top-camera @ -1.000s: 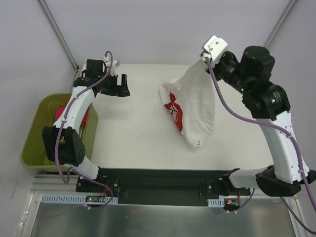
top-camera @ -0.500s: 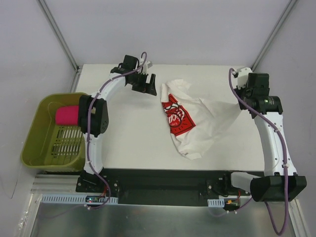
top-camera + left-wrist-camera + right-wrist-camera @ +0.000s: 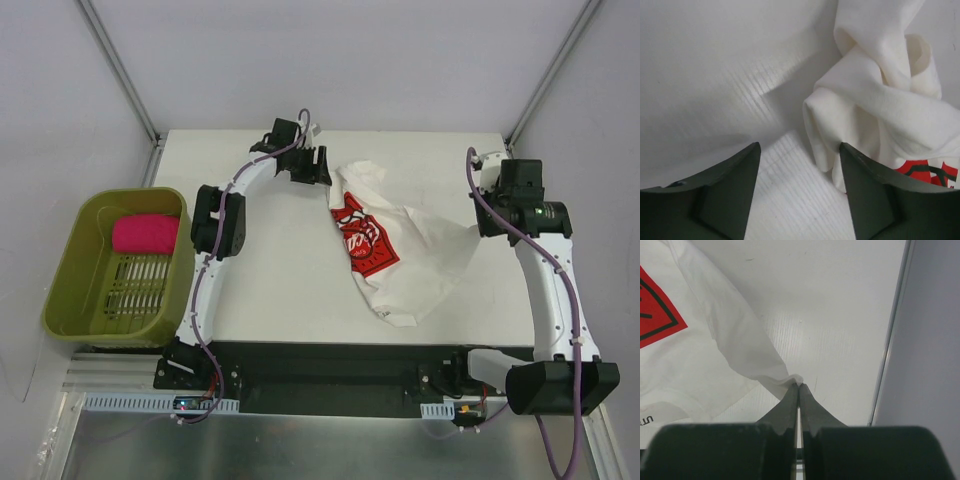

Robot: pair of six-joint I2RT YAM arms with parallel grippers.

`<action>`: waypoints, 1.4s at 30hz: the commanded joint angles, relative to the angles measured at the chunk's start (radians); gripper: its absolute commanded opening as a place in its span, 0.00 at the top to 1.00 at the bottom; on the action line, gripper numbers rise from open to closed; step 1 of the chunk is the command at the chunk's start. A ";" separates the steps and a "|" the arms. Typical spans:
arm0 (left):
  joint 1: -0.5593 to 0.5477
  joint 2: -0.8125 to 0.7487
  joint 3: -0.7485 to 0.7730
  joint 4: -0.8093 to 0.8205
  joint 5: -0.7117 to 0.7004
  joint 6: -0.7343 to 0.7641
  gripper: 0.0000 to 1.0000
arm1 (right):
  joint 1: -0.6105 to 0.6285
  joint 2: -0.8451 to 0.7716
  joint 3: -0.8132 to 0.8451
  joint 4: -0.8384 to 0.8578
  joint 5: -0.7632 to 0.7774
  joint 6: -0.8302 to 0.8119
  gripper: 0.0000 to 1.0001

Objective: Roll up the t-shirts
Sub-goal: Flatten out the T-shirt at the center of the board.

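The white t-shirt (image 3: 415, 245) with a red chest print (image 3: 365, 242) lies crumpled on the table, stretched out toward the right. My right gripper (image 3: 483, 226) is shut on the shirt's right corner, well above the table near its right edge; in the right wrist view the gripper (image 3: 799, 385) pinches a fold of the white cloth (image 3: 715, 345). My left gripper (image 3: 318, 168) is open beside the shirt's bunched far-left end. In the left wrist view the gripper (image 3: 799, 149) frames bare table, with the folded cloth (image 3: 875, 100) just ahead of the right finger.
An olive-green basket (image 3: 70, 290) stands off the table's left edge and holds a pink roll (image 3: 145, 232). A metal rail (image 3: 890, 340) and a grey wall run along the table's right edge, close to my right gripper.
My right gripper has lowered the hanging shirt and drawn its corner to the right, spreading it on the table. My left gripper has swung right to the shirt's far-left end.
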 commanded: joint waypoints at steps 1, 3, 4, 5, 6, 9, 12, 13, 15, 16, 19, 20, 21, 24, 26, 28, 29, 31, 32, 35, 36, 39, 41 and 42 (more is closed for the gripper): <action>-0.014 0.034 0.049 0.054 -0.003 -0.023 0.40 | -0.009 -0.009 -0.026 -0.020 -0.018 0.042 0.99; -0.019 0.031 0.030 0.054 0.017 -0.025 0.53 | -0.007 -0.010 -0.049 -0.008 -0.032 0.054 0.99; -0.019 0.030 0.010 0.054 0.029 -0.019 0.55 | -0.007 -0.009 -0.056 0.006 -0.041 0.057 0.99; -0.019 0.026 0.001 0.054 0.064 -0.014 0.62 | -0.007 -0.007 -0.060 0.010 -0.048 0.061 0.99; -0.019 0.017 -0.005 0.054 0.083 0.000 0.69 | -0.009 -0.003 -0.069 0.015 -0.061 0.064 0.99; -0.017 -0.013 -0.028 0.048 0.123 0.067 1.00 | -0.007 0.022 -0.080 0.037 -0.078 0.057 0.99; 0.001 -0.085 -0.056 0.028 0.146 0.093 1.00 | -0.024 0.052 -0.090 0.067 -0.078 0.050 0.99; 0.009 -0.117 -0.071 0.025 0.157 0.093 1.00 | -0.027 0.058 -0.086 0.084 -0.081 0.050 0.99; 0.032 -0.235 -0.120 0.019 0.209 0.090 1.00 | -0.032 0.078 -0.077 0.106 -0.081 0.050 0.99; 0.053 -0.274 -0.181 0.020 0.209 0.080 1.00 | -0.035 0.085 -0.072 0.131 -0.080 0.050 0.99; 0.067 -0.325 -0.238 0.029 0.197 0.009 0.76 | -0.047 0.101 -0.069 0.185 -0.115 0.045 0.99; 0.064 -0.311 -0.231 0.032 0.198 -0.005 0.60 | -0.050 0.108 -0.060 0.190 -0.115 0.047 0.99; 0.055 -0.268 -0.219 0.042 0.195 -0.017 0.46 | -0.052 0.121 -0.055 0.188 -0.123 0.050 0.99; 0.012 -0.170 -0.125 0.055 0.148 -0.032 0.33 | -0.050 0.132 -0.040 0.166 -0.135 0.053 0.99; -0.012 -0.088 -0.075 0.068 0.105 -0.048 0.32 | -0.052 0.132 -0.040 0.159 -0.127 0.053 0.99; -0.026 -0.041 -0.002 0.078 0.064 -0.069 0.35 | -0.052 0.131 -0.037 0.149 -0.111 0.054 0.99; -0.036 -0.009 0.015 0.080 0.030 -0.066 0.39 | -0.052 0.128 -0.032 0.138 -0.104 0.054 0.99; -0.039 0.014 0.053 0.085 0.008 -0.090 0.41 | -0.053 0.117 -0.014 0.106 -0.097 0.045 0.99; -0.039 0.023 0.055 0.089 -0.009 -0.103 0.42 | -0.053 0.114 -0.011 0.096 -0.097 0.042 0.99; -0.039 0.042 0.056 0.095 -0.010 -0.126 0.43 | -0.061 0.105 -0.014 0.078 -0.058 0.036 0.99; -0.039 0.046 0.052 0.097 -0.013 -0.133 0.42 | -0.063 0.102 -0.018 0.081 -0.058 0.036 0.99; -0.040 0.063 0.032 0.097 -0.013 -0.134 0.47 | -0.067 0.092 -0.037 0.083 -0.063 0.031 0.99; -0.042 0.056 0.009 0.094 -0.010 -0.135 0.51 | -0.069 0.091 -0.047 0.086 -0.061 0.025 0.99; -0.042 0.051 -0.016 0.095 -0.004 -0.140 0.55 | -0.069 0.095 -0.050 0.093 -0.061 0.022 0.99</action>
